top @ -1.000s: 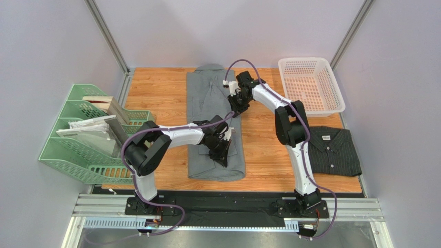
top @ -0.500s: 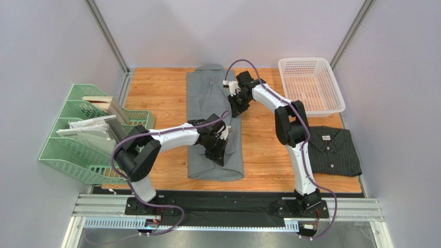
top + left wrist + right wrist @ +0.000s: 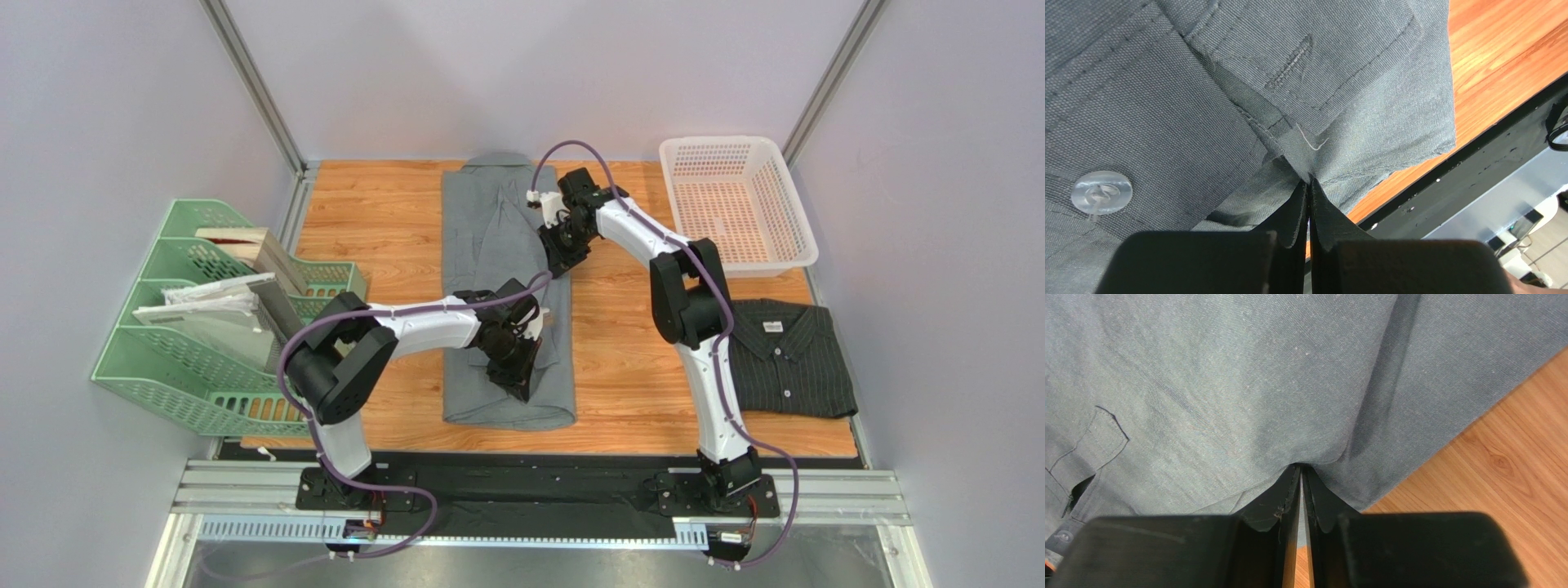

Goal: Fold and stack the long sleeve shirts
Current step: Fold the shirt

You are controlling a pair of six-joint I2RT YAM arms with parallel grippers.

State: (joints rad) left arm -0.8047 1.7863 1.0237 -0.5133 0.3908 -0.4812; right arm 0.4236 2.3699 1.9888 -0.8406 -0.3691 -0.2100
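Top external | grey shirt [image 3: 491, 233] lies lengthwise near-to-far, collar far | left pincer [image 3: 520, 377], right pincer [image 3: 555, 262] each nipped onto its cloth

White arms [image 3: 423, 322], black joints [image 3: 687, 300], purple cables [image 3: 577, 146]

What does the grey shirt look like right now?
The grey shirt is plain woven cloth, folded into a long narrow strip that lies flat on the wooden table. Close up it shows a clear button and a stitched buttonhole. The left tool pinches a bit of cloth near its near end. The right tool pinches its right edge farther up.
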